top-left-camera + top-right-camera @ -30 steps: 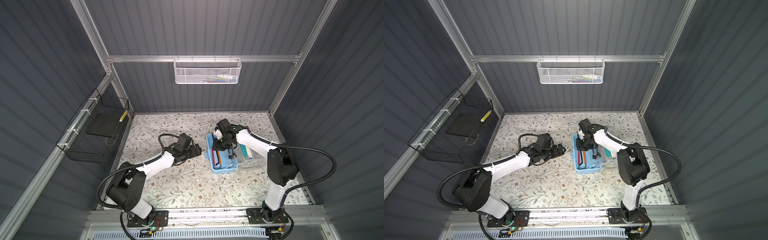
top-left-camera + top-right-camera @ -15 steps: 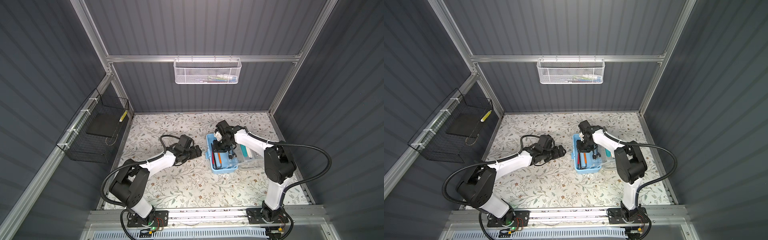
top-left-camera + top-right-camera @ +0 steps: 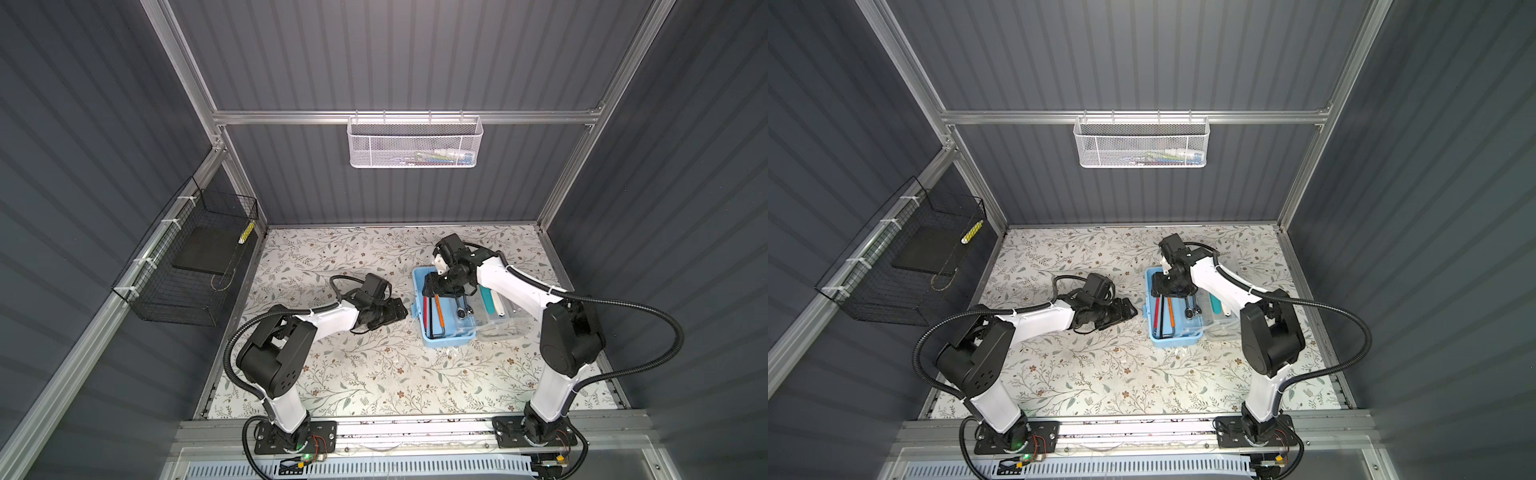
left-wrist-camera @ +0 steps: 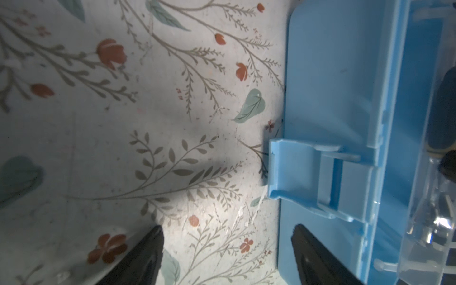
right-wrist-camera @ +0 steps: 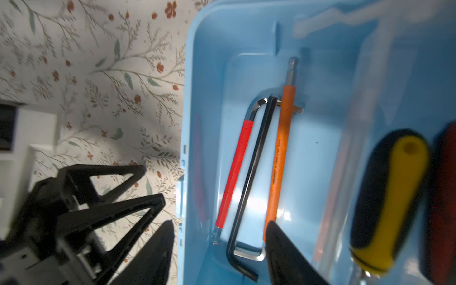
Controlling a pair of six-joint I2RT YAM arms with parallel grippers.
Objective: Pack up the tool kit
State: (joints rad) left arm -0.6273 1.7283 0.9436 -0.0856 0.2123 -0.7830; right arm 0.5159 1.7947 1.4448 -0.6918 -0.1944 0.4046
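The right gripper (image 5: 219,223) has just let go: jaws apart, empty, hex keys (image 5: 234,172) lying between them in the kit (image 5: 209,74). That looks like another tool packed. The left gripper (image 4: 227,226) gapes empty, the latch (image 4: 308,177) just ahead.

A robot lab cell is being shown: a floral table (image 3: 374,374) is being enclosed by grey panels (image 3: 395,54) and aluminium framing (image 3: 291,117), and two arms (image 3: 328,322) are being carried on a front rail (image 3: 415,432).
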